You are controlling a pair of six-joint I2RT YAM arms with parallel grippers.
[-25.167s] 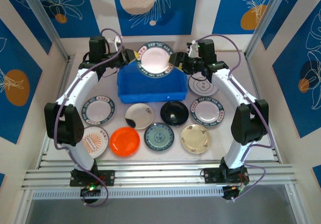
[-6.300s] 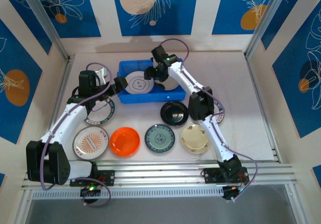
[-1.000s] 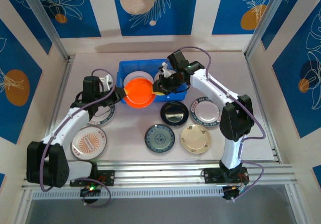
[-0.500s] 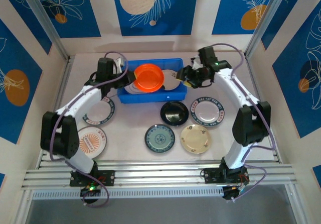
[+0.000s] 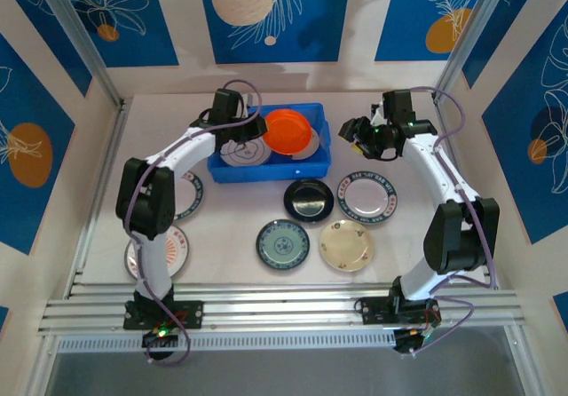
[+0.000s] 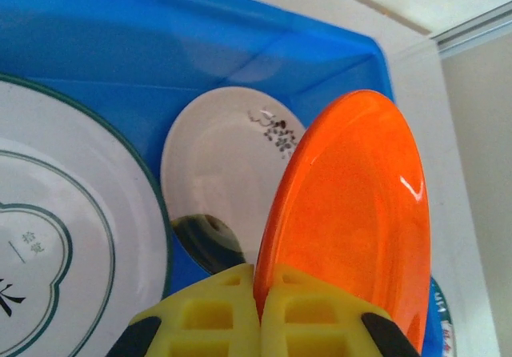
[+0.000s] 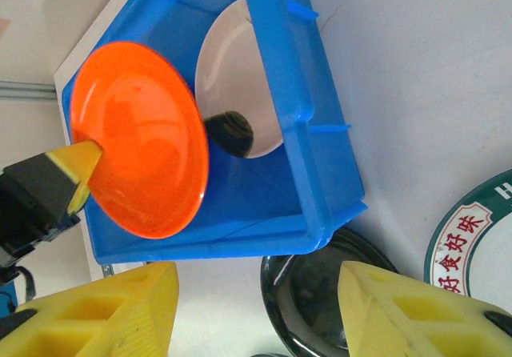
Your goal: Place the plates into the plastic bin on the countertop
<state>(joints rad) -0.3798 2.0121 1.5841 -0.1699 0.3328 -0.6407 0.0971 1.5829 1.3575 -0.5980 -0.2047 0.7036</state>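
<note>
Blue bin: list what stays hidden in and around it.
- Cream plate: left wrist view, right side behind the orange plate.
- Green-lined white plate: cut off by left wrist view's left edge.
- Black plate: right wrist view, cut by bottom edge.
- Dark-rimmed plate: top view, left arm covers half.

1. The countertop (image 5: 235, 223) is a flat, off-white surface framed by metal rails (image 5: 266, 309).
2. A blue bin (image 5: 266, 174) stands on it toward the back, near the middle.
3. Just in front of the bin lies a black plate (image 5: 309, 201). Beside that, to the right, is a white plate with a dark lettered rim (image 5: 366, 195).
4. Nearer still, a teal-patterned plate (image 5: 282, 243) and a cream plate (image 5: 346, 243) lie side by side without touching.
5. On the left lie a dark-rimmed white plate (image 5: 190, 196) and, nearer, an orange-patterned plate (image 5: 178, 248). Both are partly hidden.
</note>
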